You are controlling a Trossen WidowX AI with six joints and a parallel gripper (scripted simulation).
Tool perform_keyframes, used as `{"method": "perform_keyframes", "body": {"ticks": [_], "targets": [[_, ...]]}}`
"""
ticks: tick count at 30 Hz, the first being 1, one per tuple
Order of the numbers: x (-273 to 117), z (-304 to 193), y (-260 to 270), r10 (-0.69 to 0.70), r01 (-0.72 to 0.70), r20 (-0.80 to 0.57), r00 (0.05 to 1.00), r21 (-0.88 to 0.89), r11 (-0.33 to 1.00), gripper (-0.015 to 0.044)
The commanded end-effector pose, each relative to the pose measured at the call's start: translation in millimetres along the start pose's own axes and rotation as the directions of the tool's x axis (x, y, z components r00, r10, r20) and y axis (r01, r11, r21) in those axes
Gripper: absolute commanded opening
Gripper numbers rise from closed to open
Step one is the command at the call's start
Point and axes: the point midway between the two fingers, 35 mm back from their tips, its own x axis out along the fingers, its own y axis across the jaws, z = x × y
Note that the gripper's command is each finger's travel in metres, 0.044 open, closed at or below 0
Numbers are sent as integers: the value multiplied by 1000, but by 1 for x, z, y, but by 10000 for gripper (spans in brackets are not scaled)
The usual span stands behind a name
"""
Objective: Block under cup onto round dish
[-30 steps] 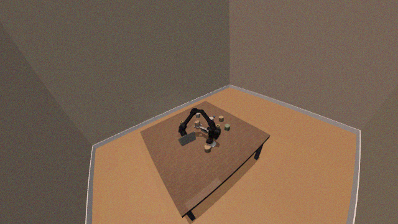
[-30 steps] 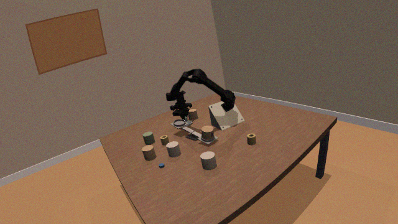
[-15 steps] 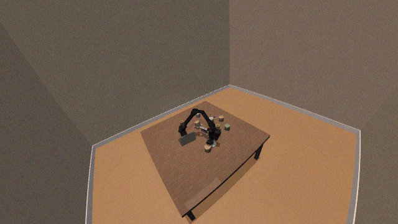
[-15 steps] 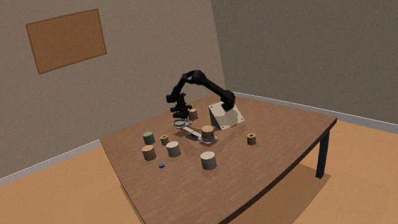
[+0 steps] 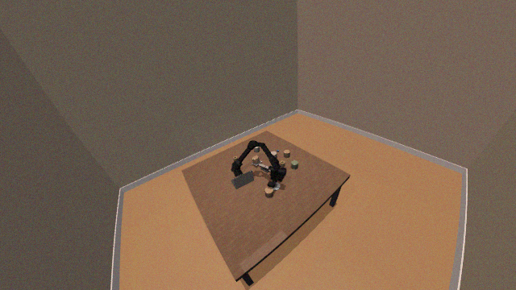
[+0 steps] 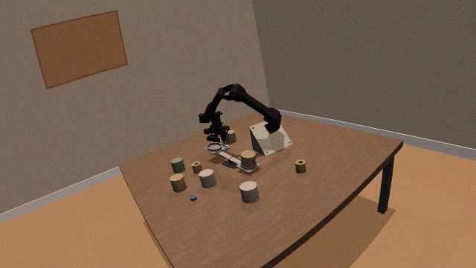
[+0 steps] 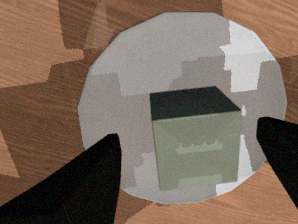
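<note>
The grey-green block [image 7: 197,150] stands on the round dish [image 7: 145,45] [image 5: 277,187], inside its rim in the wrist view. My gripper [image 7: 189,135] [image 6: 222,141] is open, with one finger on each side of the block and a gap at both sides. A tan cup [image 6: 248,160] [image 5: 255,159] stands on the low end of the tilted balance [image 6: 229,157] [image 5: 264,167]. The raised end of the balance bears no cup. Another tan cup [image 6: 231,136] [image 5: 268,192] stands on the table close beside the dish. No cup is above the dish.
A slanted panel [image 6: 270,138] [image 5: 243,180] stands near the arm's base. Beyond the balance are a green cylinder [image 6: 178,165], a tan one [image 6: 178,183], two grey ones [image 6: 207,179] [image 6: 249,192], a small ring [image 6: 196,167] and a blue disc [image 6: 193,198]. Another ring [image 6: 300,167] stands apart.
</note>
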Motion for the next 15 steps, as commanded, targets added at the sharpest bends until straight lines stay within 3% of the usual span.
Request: {"method": "perform_keyframes", "body": {"ticks": [1, 3, 15], "targets": [[0, 0, 0, 0, 0, 1, 1000, -1, 1000, 394], [-7, 2, 1, 6, -5, 17, 1000, -12, 1000, 440], [-58, 1, -1, 3, -3, 0, 1000, 4, 1000, 440]]}}
